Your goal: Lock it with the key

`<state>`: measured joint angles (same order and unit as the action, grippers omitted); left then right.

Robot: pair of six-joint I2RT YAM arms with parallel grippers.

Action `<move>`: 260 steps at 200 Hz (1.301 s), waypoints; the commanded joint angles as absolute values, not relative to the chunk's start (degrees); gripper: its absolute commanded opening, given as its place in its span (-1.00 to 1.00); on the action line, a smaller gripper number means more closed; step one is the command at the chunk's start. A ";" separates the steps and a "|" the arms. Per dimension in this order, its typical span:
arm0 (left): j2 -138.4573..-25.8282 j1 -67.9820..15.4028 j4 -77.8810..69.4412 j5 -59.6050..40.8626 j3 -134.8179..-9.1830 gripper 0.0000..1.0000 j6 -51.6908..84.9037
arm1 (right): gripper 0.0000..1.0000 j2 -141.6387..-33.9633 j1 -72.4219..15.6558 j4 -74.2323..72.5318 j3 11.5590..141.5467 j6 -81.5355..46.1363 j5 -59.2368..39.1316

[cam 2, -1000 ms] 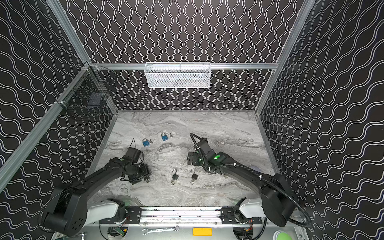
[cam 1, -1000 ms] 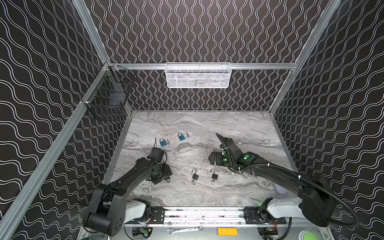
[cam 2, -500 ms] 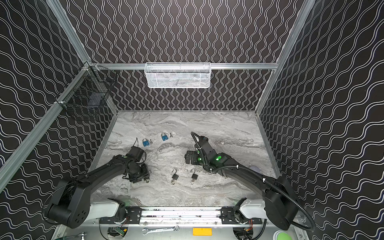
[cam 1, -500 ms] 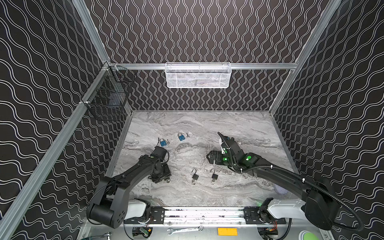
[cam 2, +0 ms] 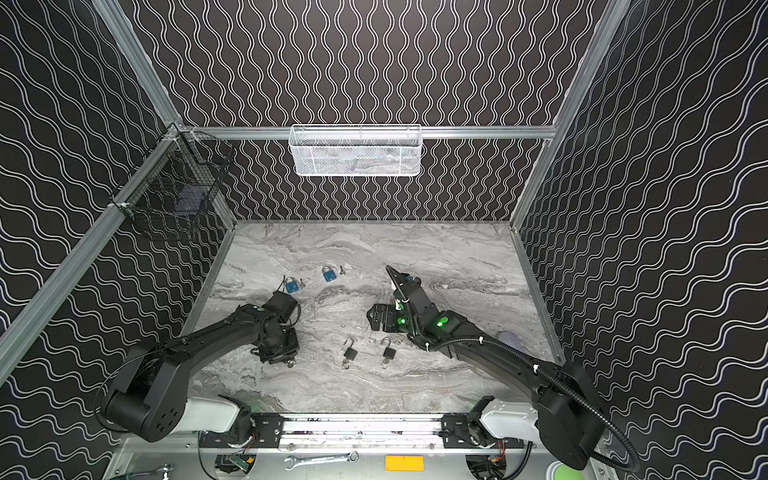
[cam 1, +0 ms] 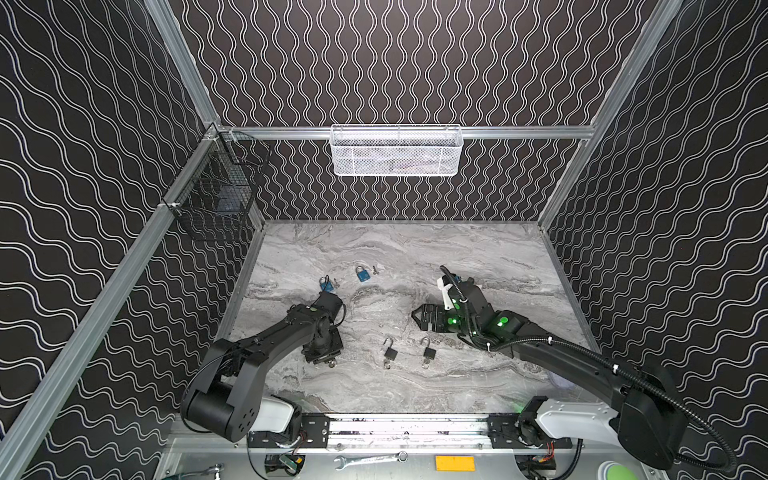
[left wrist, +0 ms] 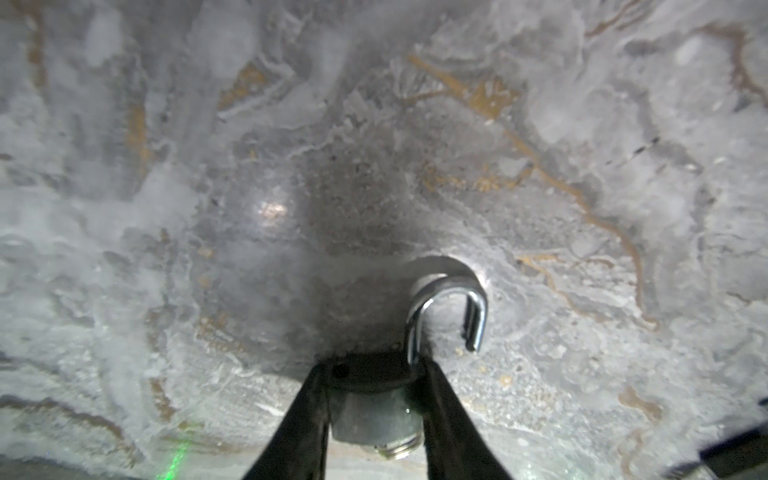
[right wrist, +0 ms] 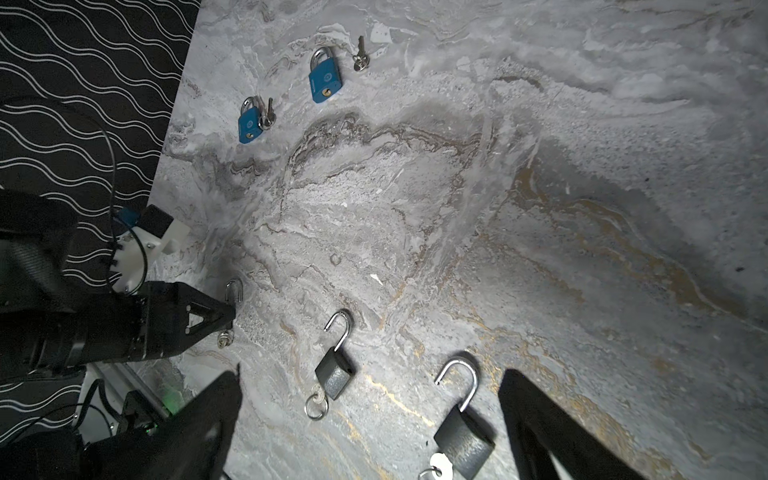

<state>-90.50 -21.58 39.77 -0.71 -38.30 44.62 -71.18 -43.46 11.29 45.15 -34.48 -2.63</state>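
In both top views the left claw (cam 1: 325, 353) sits at lower left of centre, down on the marbled surface (cam 1: 415, 249). Its fingers (left wrist: 307, 424) are drawn in narrow and press against opposite flanks of a grey padlock (left wrist: 374, 409). The left wrist view shows this padlock's shackle (left wrist: 476, 320) swung open, with one leg seated in the body and the free end standing apart from it. A silvery key (left wrist: 395, 451) juts from the end of the body opposite the shackle. The right claw (cam 1: 419, 318) hangs right of centre, pointing toward the left of the frame, spread wide and holding nothing. Between the two claws, slightly lower in the frame, lie a second grey padlock (cam 1: 390, 353) and a third grey padlock (cam 1: 429, 353). They lie side by side but apart, each with its shackle open and a key ring at its base. In the right wrist view the third one appears between that claw's fingers (right wrist: 199, 415), untouched. Higher in the frame, above the left claw, lie a blue padlock (cam 1: 327, 285) and a second blue padlock (cam 1: 362, 274), both with closed shackles. Each has a small loose key beside it (right wrist: 266, 114) (right wrist: 359, 54).
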 commanded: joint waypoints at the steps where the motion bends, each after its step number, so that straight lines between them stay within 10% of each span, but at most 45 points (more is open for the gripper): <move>1: -93.61 -21.71 31.07 -4.29 -36.67 -0.42 44.40 | 0.98 -70.76 -43.57 6.80 44.22 -32.58 -6.73; 140: -87.68 -24.50 24.14 -16.09 -49.83 -0.69 47.68 | 0.96 -68.28 -44.22 -20.70 28.08 -39.72 -18.22; 260: -91.64 -34.62 14.75 -19.12 -59.41 -0.82 60.90 | 0.34 -77.52 -51.65 -45.48 24.64 -41.11 1.59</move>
<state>-92.60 -32.93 18.94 -19.84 -58.19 57.34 -76.09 -50.54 -35.62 25.08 -41.47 -5.10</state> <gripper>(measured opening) 0.341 0.701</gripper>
